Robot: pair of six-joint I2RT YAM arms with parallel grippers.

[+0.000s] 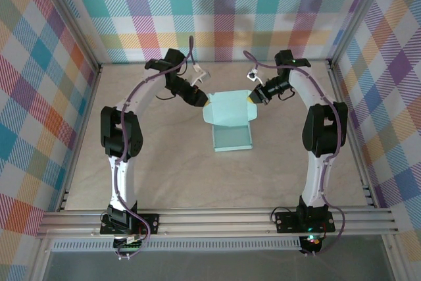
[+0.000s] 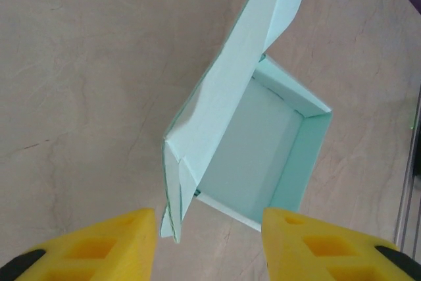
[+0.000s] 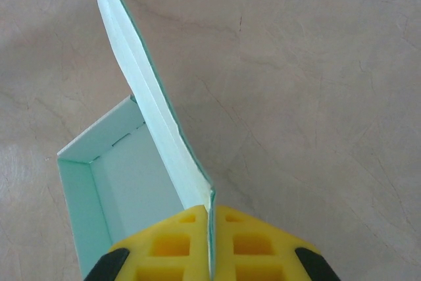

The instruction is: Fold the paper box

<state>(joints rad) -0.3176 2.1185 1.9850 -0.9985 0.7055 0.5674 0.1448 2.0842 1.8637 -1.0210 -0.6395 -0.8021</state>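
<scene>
The paper box (image 1: pixel 231 137) is a pale mint-green shallow tray in the middle of the table, its lid panel (image 1: pixel 228 110) standing up along the far side. My right gripper (image 1: pixel 253 97) is shut on the lid's right end; in the right wrist view the card edge (image 3: pixel 212 205) is pinched between the yellow fingers (image 3: pixel 177 248). My left gripper (image 1: pixel 202 101) is at the lid's left end. Its jaws are apart, and the lid's folded corner flap (image 2: pixel 172 208) hangs between them, close to the left finger (image 2: pixel 99 248). The tray's inside (image 2: pixel 253 149) is empty.
The tabletop (image 1: pixel 151 162) is greyish-beige with a stone-like veined pattern, enclosed by checked walls (image 1: pixel 217 11) with aluminium posts at the corners. A metal rail (image 1: pixel 217 218) runs along the near edge, where both arm bases are bolted.
</scene>
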